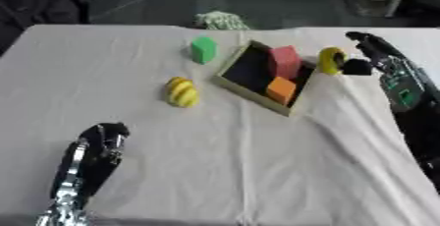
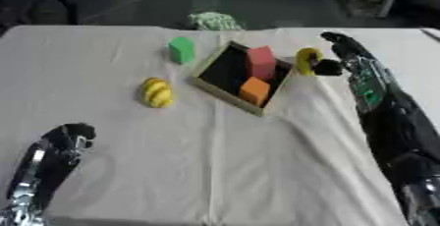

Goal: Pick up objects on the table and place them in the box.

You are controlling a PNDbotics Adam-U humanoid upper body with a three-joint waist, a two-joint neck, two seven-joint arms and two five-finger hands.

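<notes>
so your right hand (image 1: 361, 58) sits just past the box's (image 1: 230, 83) right rim, with its fingers and thumb open at a yellow ring-shaped piece (image 1: 330, 60) that stands upright, touching or almost touching that rim. your right arm runs down the right edge of the table (image 1: 258, 171), so there is little free room on that side. your left hand (image 1: 101, 144) rests idle near the lower left corner, fingers relaxed and holding nothing, well apart from everything else.

the box is a shallow square tray with pale, wood-coloured walls and a dark floor, turned so one corner points toward you. a red block (image 1: 285, 61) stands in its far right part and an orange block (image 1: 281, 89) lies in its near right corner; the left half of the floor is bare. outside it, a green block (image 1: 204, 49) stands near the far left wall, and a yellow ridged, rounded object (image 1: 181, 92) lies to the left of the near corner, apart from the box.

a white cloth covers the table, smooth on the left and creased in long folds running from the box toward the near right. the widest open stretch is the whole near half between your two arms. a small green-and-white bundle (image 1: 222, 20) sits at the far edge; you cannot tell what it is.
</notes>
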